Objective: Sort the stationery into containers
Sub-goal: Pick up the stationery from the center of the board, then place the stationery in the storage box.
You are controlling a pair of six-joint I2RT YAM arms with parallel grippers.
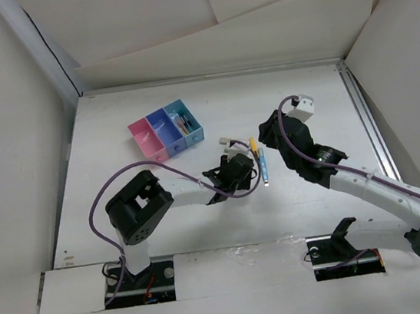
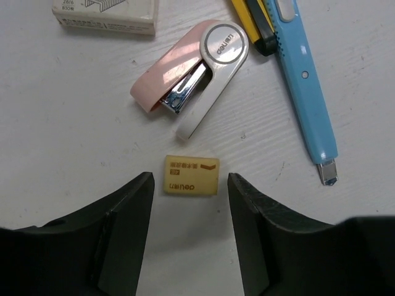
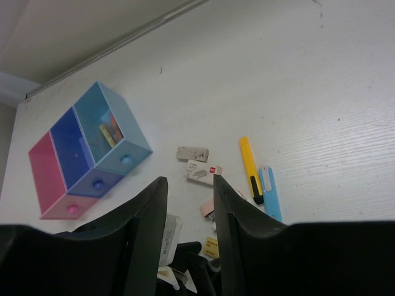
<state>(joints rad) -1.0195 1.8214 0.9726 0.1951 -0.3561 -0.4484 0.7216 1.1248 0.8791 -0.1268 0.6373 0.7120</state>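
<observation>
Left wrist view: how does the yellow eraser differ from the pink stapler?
The eraser is a small, flat yellow rectangle; the stapler is larger, pink and white with a metal mouth. The eraser lies between the open jaws of the left gripper; the stapler lies diagonally beyond them. Both rest on the table, ungrasped.

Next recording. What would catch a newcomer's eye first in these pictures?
The left gripper hangs with jaws open either side of a small yellow-tan rectangular eraser block, touching neither jaw. Just beyond lie a pink-and-white stapler and a light-blue plastic utility cutter. Toward the far left of the white table stands a joined row of pink, dark-blue and light-blue plastic trays.
</observation>
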